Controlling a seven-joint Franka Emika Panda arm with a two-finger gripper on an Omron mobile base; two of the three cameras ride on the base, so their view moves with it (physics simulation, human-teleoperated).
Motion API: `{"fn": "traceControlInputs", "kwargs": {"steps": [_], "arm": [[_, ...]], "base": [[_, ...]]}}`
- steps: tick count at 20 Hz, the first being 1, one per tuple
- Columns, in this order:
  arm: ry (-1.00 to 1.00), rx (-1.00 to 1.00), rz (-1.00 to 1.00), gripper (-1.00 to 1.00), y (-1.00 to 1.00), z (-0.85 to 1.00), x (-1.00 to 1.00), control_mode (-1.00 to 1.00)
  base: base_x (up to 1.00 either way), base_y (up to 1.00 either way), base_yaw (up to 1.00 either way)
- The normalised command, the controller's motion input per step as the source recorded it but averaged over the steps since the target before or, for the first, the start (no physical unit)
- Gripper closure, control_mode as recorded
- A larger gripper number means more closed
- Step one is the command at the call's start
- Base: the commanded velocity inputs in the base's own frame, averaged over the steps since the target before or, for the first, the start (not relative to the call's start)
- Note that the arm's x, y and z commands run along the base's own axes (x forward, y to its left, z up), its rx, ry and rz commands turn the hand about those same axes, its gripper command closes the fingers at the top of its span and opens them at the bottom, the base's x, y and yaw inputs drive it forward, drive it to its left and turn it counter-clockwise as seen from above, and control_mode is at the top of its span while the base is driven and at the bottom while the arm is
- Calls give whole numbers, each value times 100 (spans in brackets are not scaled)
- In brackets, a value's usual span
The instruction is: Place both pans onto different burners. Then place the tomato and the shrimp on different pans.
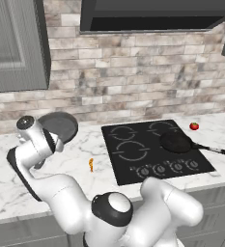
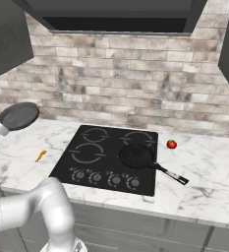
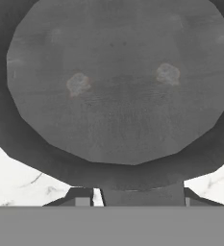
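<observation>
1. Grey skillet (image 1: 59, 126) far left on the desk (image 1: 80, 159), off the cooktop (image 2: 111, 157); seems tilted up, likely already lifted.
2. Pincer (image 3: 137, 194) half-open around its handle; probably gripping, contact hidden.
3. Black pan (image 2: 135, 156) sits on front-right burner.
4. Tomato (image 2: 171, 144) and shrimp (image 1: 91, 165) lie on the desk, awaiting pans.

I see the grey skillet (image 3: 118, 86) from above, close up, its flat inside bearing two pale blotches. Its short handle (image 3: 142, 194) runs toward me between the finger tips (image 3: 80, 197). White marble counter (image 3: 17, 178) shows at both lower corners.
</observation>
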Motion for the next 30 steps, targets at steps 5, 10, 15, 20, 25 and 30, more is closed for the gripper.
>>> {"fn": "traceControlInputs", "kwargs": {"steps": [5, 10, 15, 20, 25, 30], "arm": [[4, 5, -3, 100, -48, 28, -4, -100], [9, 0, -7, 100, -51, 8, -1, -100], [6, 0, -10, 100, -55, 0, -1, -100], [5, 0, -16, 100, -55, 0, 0, -100], [0, 0, -19, 100, -51, 0, 0, -100], [0, 0, -18, 100, -43, -7, 0, -100]], "base": [[0, 0, 0], [0, 0, 0], [0, 0, 0], [0, 0, 0], [0, 0, 0], [0, 0, 0]]}}
